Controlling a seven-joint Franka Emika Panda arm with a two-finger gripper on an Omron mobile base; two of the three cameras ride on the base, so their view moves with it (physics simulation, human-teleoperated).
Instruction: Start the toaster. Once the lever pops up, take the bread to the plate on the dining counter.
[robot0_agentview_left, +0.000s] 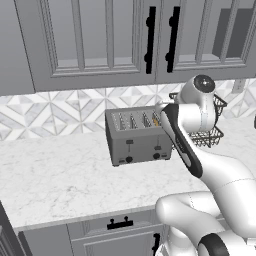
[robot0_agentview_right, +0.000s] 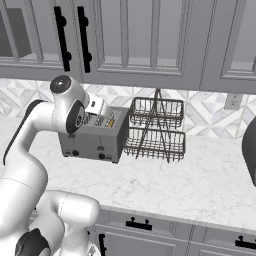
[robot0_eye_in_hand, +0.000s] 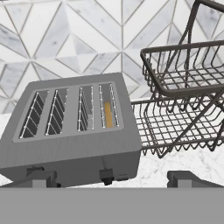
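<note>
Kitchen's all grey and white here. Upper cabinets (robot0_agentview_left: 95, 40) are grey shaker-style with long black bar handles (robot0_agentview_left: 150, 40), and there's a backsplash (robot0_agentview_left: 50, 112) of white and grey marble tiles in a geometric diamond pattern. The countertop (robot0_agentview_left: 60, 175) is white marble with faint veining, with grey drawers (robot0_agentview_right: 145, 232) and black pulls underneath. A white wall outlet (robot0_agentview_right: 232, 101) sits on the tiles at the right. Lighting is flat and even.

Two base cameras look forward and down at the bench (robot0_agentview_left: 60, 175) from behind, one left, one right. Both see the toaster (robot0_agentview_left: 137, 135). The hand camera looks down close at it, rack (robot0_eye_in_hand: 183, 100) at 2 o'clock.
</note>
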